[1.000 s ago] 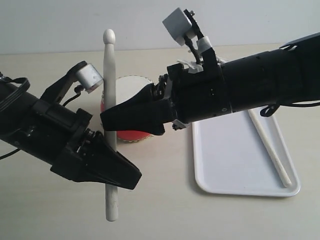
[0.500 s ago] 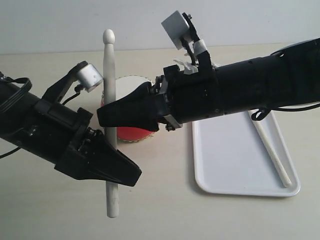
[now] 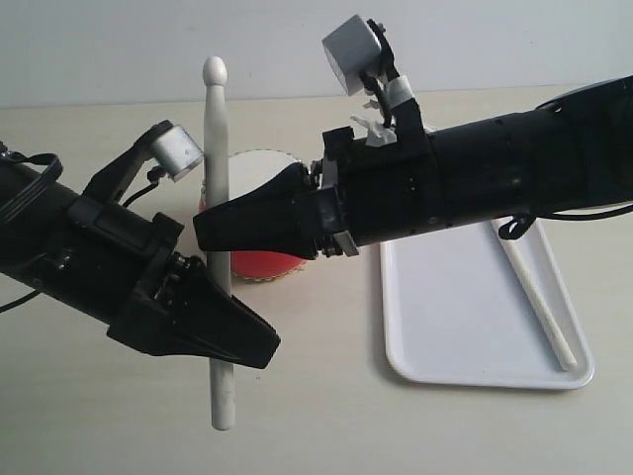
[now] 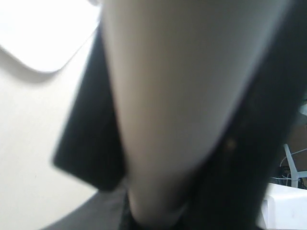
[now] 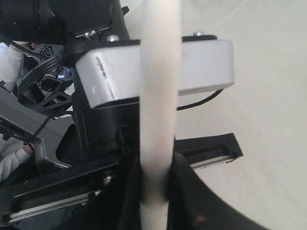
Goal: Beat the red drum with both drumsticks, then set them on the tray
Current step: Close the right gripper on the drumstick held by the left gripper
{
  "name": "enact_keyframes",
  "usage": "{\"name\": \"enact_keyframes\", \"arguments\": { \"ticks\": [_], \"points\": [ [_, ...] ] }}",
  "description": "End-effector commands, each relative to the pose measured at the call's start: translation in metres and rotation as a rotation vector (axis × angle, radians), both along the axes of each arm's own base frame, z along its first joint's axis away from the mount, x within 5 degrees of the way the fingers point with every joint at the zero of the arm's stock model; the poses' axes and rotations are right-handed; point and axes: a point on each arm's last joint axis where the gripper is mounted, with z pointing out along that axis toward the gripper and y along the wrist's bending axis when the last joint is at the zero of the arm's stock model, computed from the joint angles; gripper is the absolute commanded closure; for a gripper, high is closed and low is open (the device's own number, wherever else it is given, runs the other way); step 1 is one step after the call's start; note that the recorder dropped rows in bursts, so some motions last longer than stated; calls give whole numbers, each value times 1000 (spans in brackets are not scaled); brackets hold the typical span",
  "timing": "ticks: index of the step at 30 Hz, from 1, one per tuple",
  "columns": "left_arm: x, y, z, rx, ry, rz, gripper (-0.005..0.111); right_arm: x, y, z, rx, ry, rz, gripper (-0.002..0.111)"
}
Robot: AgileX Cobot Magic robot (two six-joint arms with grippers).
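One pale wooden drumstick stands upright in the exterior view. My left gripper is shut on its lower part. My right gripper has reached across the middle and its jaws press the same stick from both sides at mid-length. In the left wrist view this stick fills the frame as a blur between dark fingers. The red drum with its cream top sits behind the right gripper, mostly hidden. The second drumstick lies along the far right side of the white tray.
The tray's corner shows in the left wrist view. The left arm's grey camera box sits right behind the stick in the right wrist view. Both arms crowd the space around the drum over the beige tabletop.
My right gripper has slid left up to the upright drumstick and now presses it from both sides. The left arm and the stick have barely moved.
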Motion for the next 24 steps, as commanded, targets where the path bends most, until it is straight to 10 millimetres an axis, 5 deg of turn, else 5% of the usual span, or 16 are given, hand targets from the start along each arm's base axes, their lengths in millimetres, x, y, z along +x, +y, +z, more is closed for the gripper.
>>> {"name": "enact_keyframes", "arguments": {
  "ticks": [1, 4, 9, 17, 21, 24],
  "points": [
    [-1, -1, 2, -18, 11, 6, 107, -2, 1, 4, 36, -12, 28, 91],
    [-1, -1, 2, -18, 11, 6, 107, -2, 1, 4, 35, -13, 26, 76],
    [-1, -1, 2, -19, 10, 5, 107, -1, 1, 4, 31, -14, 23, 72],
    [-1, -1, 2, -20, 11, 6, 107, -1, 1, 3, 26, -28, 17, 107],
    [-1, -1, 2, -20, 12, 7, 106, -2, 1, 4, 43, -39, 38, 108],
    [-1, -1, 2, -21, 13, 8, 92, -2, 1, 4, 43, -39, 38, 108]
  ]
}}
